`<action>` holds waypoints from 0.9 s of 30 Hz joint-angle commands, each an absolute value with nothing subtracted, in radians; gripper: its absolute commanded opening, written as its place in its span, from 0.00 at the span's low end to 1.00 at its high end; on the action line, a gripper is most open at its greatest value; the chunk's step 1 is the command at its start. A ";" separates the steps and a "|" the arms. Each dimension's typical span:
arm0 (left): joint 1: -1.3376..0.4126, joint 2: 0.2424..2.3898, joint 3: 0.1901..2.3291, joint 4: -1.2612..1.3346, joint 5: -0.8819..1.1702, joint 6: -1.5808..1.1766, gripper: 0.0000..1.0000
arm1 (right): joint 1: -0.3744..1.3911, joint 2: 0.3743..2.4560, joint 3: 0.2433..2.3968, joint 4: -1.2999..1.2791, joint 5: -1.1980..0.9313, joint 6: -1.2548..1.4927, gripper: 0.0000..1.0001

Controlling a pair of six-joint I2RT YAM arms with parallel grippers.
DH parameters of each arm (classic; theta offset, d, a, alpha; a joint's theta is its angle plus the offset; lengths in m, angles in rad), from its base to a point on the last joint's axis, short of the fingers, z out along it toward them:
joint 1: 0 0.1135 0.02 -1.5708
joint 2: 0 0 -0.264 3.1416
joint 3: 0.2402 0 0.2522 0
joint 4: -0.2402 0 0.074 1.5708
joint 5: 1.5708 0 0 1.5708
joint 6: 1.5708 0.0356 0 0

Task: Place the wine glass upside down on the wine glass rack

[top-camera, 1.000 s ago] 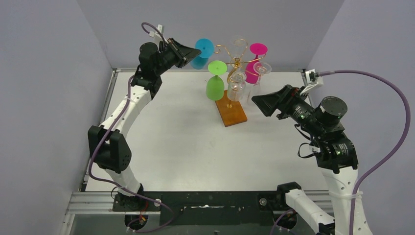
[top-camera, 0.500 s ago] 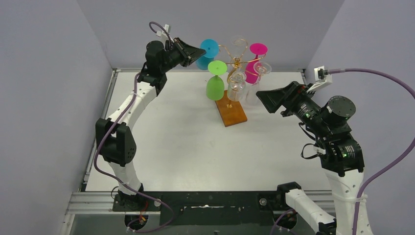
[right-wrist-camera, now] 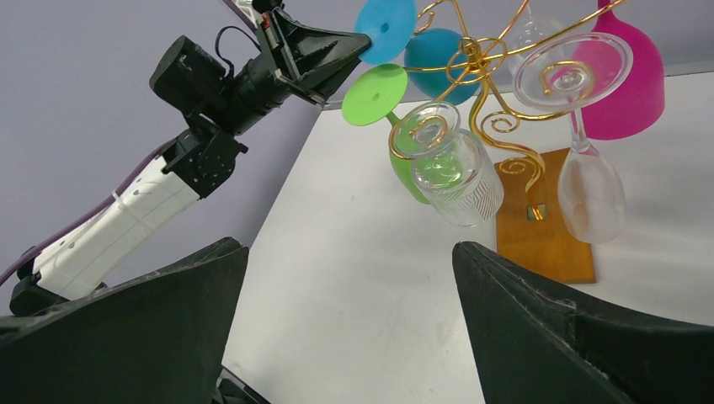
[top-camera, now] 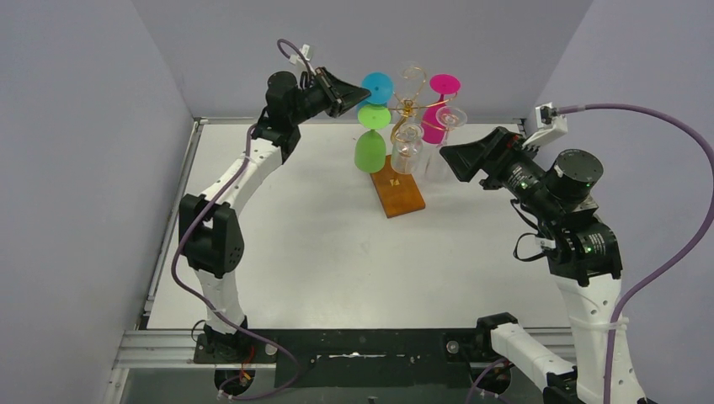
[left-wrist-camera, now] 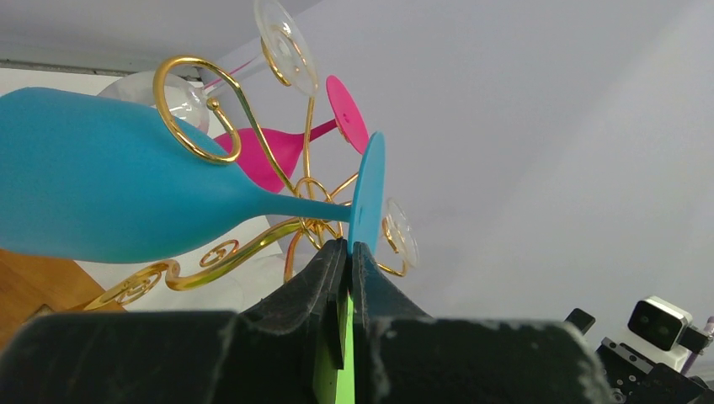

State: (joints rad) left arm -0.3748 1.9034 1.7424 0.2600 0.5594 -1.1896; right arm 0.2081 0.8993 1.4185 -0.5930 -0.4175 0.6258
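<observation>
My left gripper is shut on the foot edge of a blue wine glass, held high and tilted beside the wine glass rack, a gold wire stand on an orange wooden base. In the left wrist view the fingertips pinch the blue foot disc, and the blue bowl lies behind a gold spiral arm; I cannot tell whether the stem sits in a curl. My right gripper is open and empty, right of the rack. The right wrist view shows the blue glass and rack.
Upside down on the rack hang a green glass, a pink glass and clear glasses. The grey back wall stands close behind the rack. White tabletop lies in front of the wooden base.
My left gripper has moved right and slightly down with the blue glass, bringing it against the rack's top. My right arm has risen a little, its gripper still open.
</observation>
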 commanded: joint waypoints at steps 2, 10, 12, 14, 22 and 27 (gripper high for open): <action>-0.377 1.925 1.831 0.407 0.586 -1.208 0.00 | 0.201 0.903 1.471 -0.550 -0.387 0.591 0.98; -0.376 1.952 1.855 0.472 0.569 -1.178 0.00 | 0.199 0.907 1.462 -0.538 -0.376 0.584 0.98; -0.376 1.966 1.867 0.493 0.568 -1.181 0.00 | 0.198 0.910 1.463 -0.537 -0.376 0.581 0.98; -0.376 1.982 1.886 0.499 0.566 -1.185 0.00 | 0.199 0.910 1.465 -0.534 -0.375 0.581 0.98; -0.375 2.044 1.947 0.555 0.564 -1.206 0.00 | 0.198 0.913 1.470 -0.526 -0.371 0.577 0.98; -0.372 2.067 1.974 0.560 0.561 -1.201 0.00 | 0.198 0.911 1.469 -0.522 -0.370 0.575 0.98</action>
State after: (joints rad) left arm -0.3817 2.0762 1.8858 0.4107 0.5858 -1.2041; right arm 0.2031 0.9108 1.4319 -0.5877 -0.3885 0.5896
